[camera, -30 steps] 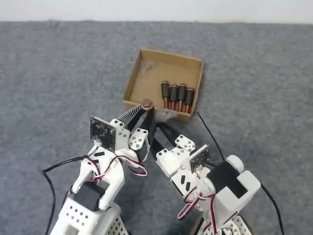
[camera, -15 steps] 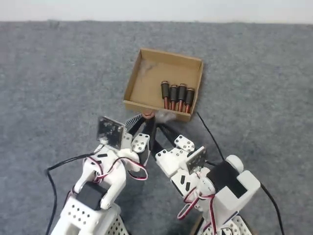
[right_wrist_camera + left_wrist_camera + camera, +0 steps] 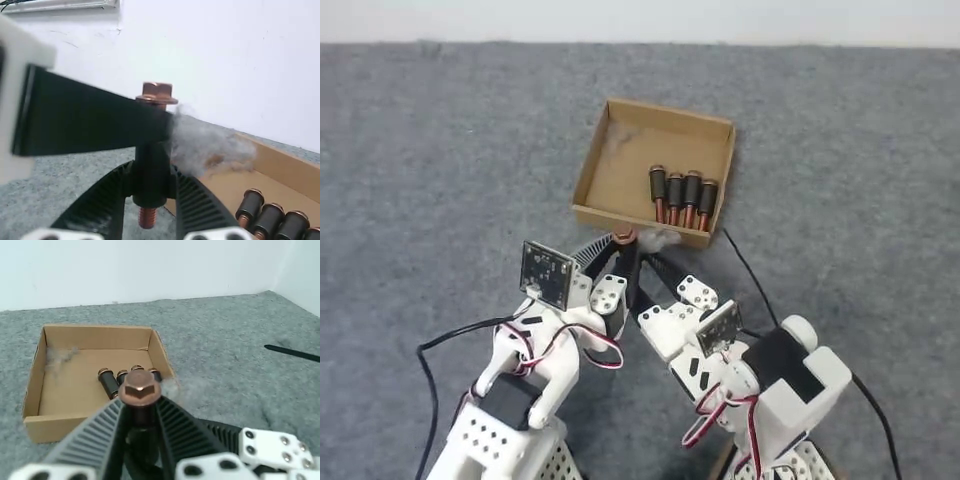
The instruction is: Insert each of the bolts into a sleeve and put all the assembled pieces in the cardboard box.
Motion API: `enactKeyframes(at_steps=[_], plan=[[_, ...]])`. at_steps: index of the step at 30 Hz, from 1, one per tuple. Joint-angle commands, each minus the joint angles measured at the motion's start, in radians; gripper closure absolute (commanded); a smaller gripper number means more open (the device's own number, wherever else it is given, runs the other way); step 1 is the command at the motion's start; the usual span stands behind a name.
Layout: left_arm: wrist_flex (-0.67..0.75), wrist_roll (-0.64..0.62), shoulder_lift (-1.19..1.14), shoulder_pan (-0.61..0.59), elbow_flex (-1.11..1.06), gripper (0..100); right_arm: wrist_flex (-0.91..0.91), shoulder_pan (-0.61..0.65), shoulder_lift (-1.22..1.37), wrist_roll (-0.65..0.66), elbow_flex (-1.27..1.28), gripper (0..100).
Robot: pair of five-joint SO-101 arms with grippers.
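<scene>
Grey carpet (image 3: 440, 150) covers the frame from just under the top edge down to the bottom. A white wall (image 3: 640, 20) runs as a thin strip along the top. A tuft of grey fluff (image 3: 663, 237) lies just above centre. A black cable (image 3: 745, 268) slants from right of centre toward the lower right.

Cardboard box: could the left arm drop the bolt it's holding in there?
Probably yes. The left gripper holds the bolt close to the near wall of the box, with the box's inside beyond. The right gripper grips the same piece and would likely have to let go first.
</scene>
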State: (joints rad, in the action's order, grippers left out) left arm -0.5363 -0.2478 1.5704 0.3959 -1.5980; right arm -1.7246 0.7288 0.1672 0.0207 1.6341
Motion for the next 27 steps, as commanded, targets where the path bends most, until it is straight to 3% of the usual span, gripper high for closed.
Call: enactKeyframes(at_steps=[1, 12, 16, 22, 27], plan=[[0.011, -0.005, 0.009, -0.002, -0.004, 99, -0.018, -0.025, -0.013, 0.02, 0.023, 99.1], [0.011, -0.006, 0.009, -0.003, -0.004, 99, -0.018, -0.027, -0.013, 0.02, 0.023, 99.1], [0.011, -0.071, 0.009, -0.006, -0.004, 98, -0.018, -0.027, -0.013, 0.02, 0.023, 99.1], [0.006, -0.084, 0.009, -0.008, -0.007, 87, -0.018, -0.027, -0.013, 0.021, 0.023, 99.1], [0.006, -0.084, 0.009, -0.008, -0.018, 87, -0.018, -0.027, -0.013, 0.021, 0.023, 99.1]])
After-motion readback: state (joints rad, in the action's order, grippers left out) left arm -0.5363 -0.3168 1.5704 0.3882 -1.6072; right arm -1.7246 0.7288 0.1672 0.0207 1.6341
